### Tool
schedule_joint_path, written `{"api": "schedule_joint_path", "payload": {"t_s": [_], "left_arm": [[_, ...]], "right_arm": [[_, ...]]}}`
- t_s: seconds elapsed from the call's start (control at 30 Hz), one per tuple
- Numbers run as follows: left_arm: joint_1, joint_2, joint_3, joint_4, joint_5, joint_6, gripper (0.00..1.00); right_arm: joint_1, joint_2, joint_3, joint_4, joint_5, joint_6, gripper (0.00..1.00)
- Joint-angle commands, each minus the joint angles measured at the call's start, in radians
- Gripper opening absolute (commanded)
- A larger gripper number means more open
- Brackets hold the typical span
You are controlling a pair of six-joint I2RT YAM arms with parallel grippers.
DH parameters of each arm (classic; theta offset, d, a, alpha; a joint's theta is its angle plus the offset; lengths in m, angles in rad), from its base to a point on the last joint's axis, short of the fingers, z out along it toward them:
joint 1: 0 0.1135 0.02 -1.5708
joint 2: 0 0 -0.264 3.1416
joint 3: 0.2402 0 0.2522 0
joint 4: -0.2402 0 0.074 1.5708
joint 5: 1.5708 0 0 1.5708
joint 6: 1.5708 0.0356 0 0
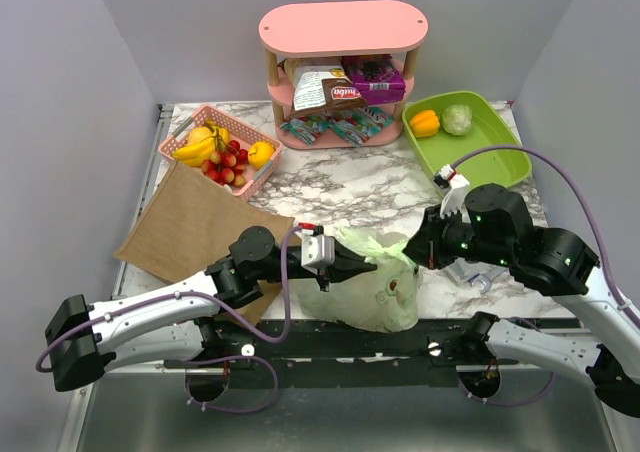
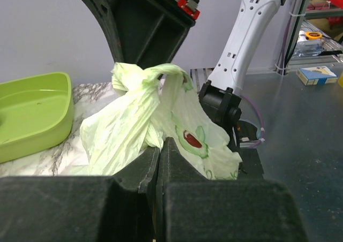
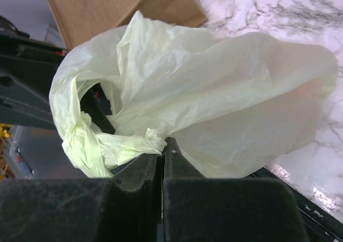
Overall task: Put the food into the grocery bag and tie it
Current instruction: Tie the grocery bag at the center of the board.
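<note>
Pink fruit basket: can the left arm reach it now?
Probably not yet: the left gripper is shut on the grocery bag. Released, the way over the brown paper bag to the pink basket looks free.

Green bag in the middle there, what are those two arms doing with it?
Both arms are working on the bag in front of them. The left gripper and right gripper are each shut on a twisted piece of its top, and the handles look looped together, as if mid-knot. Fruit sits in the pink basket, snacks on the shelf and vegetables in the green tray, so not all the food is bagged.
</note>
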Motion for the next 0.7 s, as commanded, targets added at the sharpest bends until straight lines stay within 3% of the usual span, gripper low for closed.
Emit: {"api": "schedule_joint_path", "payload": {"t_s": [0.0, 0.37, 0.67], "left_arm": [[0.002, -0.048, -0.015, -0.034, 0.01, 0.017, 0.0], [0.002, -0.123, -0.034, -0.051, 0.01, 0.02, 0.0], [0.002, -0.18, -0.07, 0.011, -0.021, -0.024, 0.0]], "right_arm": [[0.0, -0.007, 0.03, -0.003, 0.189, 0.038, 0.01], [0.0, 0.01, 0.017, 0.018, 0.493, 0.136, 0.01], [0.0, -0.014, -0.08, 0.042, 0.747, 0.326, 0.01]]}}
